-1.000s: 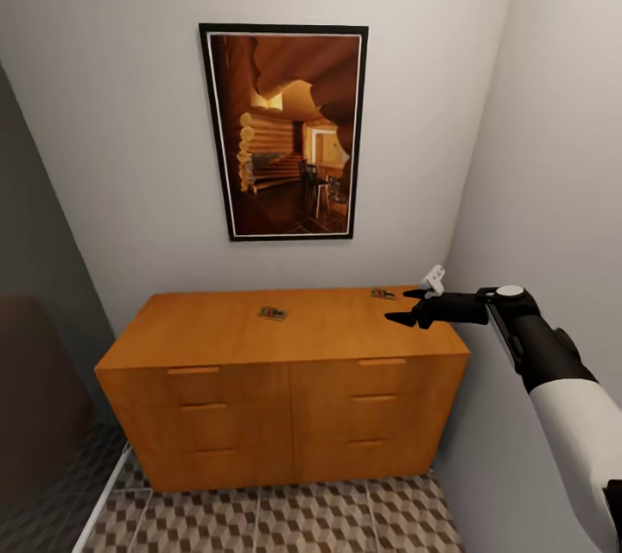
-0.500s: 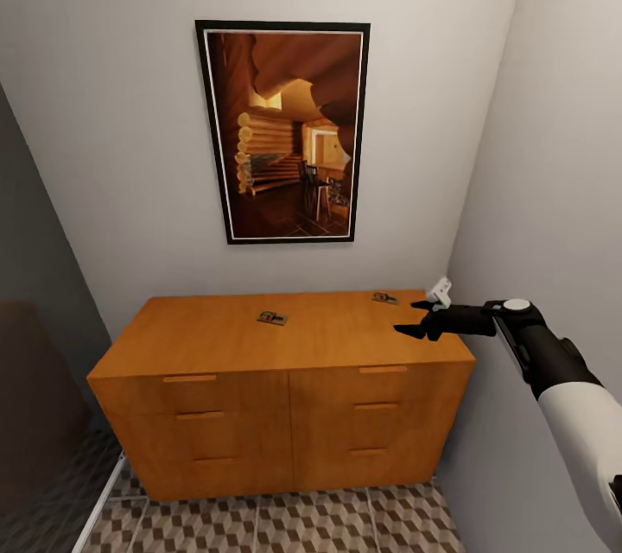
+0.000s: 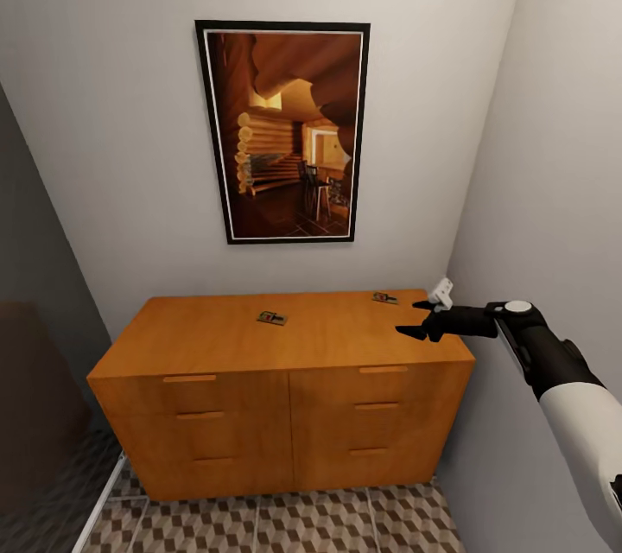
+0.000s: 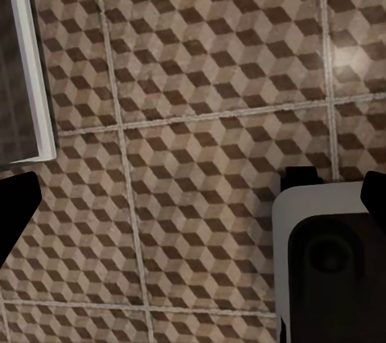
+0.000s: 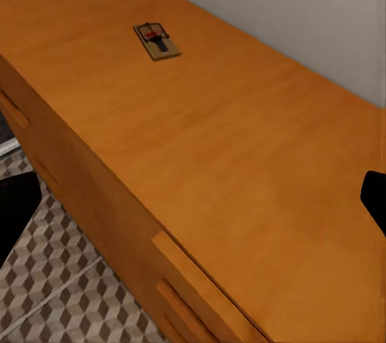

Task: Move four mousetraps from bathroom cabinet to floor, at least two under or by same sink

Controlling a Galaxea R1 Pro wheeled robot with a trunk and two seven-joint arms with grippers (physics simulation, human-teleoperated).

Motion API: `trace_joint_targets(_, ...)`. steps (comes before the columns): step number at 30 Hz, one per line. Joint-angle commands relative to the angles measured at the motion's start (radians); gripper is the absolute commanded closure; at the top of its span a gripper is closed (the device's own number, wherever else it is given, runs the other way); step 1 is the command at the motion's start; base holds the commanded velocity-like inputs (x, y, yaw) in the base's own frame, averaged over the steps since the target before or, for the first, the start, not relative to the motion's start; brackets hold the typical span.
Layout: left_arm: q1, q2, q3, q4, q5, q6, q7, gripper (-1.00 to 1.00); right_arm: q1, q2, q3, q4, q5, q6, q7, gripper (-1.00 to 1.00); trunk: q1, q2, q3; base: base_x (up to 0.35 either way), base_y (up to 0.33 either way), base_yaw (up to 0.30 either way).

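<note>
Right hand point(image 3: 417, 319) hovers spread wide over the cabinet's point(image 3: 225, 337) right end, holding nothing. Two mousetraps lie on top: one mid-cabinet point(image 3: 272, 318), one near the back right point(image 3: 385, 298), details too small to read. Left hand's fingers are cut off above the bathroom floor point(image 4: 201, 78); its spread, I can't tell.

A tall black-framed picture point(image 3: 282, 130) of a warm log-cabin interior hangs on the pale back wall point(image 3: 112, 147), a second pale wall point(image 3: 553, 147) meets it at the right corner, and a white sill strip point(image 4: 28, 62) borders a dark surface.
</note>
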Motion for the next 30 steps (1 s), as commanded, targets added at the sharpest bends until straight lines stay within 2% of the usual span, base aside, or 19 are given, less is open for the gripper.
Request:
trace_joint_targets(1, -0.002, -0.001, -0.008, 0.004, 0.009, -0.007, 0.000, -1.00, -0.001, -0.001, 0.001, -0.001, 0.000, 0.003, 0.003, -1.00, 0.001, -0.002, -0.002, 0.000, 0.000, 0.000)
trace_joint_targets(11, -0.001, 0.001, -0.008, 0.004, 0.009, -0.005, 0.001, -1.00, -0.001, -0.002, 0.000, 0.013, 0.001, -0.034, 0.003, -1.00, 0.001, -0.002, -0.002, 0.000, 0.000, 0.000)
trace_joint_targets(18, -0.002, 0.001, -0.008, 0.004, 0.010, 0.004, 0.001, -1.00, -0.001, -0.029, -0.004, 0.025, 0.001, -0.037, 0.001, -1.00, 0.001, -0.002, -0.002, 0.000, 0.000, 0.000)
trace_joint_targets(30, -0.002, 0.001, -0.008, 0.005, 0.009, 0.057, 0.001, -1.00, -0.001, -0.043, -0.005, 0.038, 0.001, -0.050, 0.001, -1.00, 0.001, -0.002, -0.006, 0.000, 0.000, 0.000)
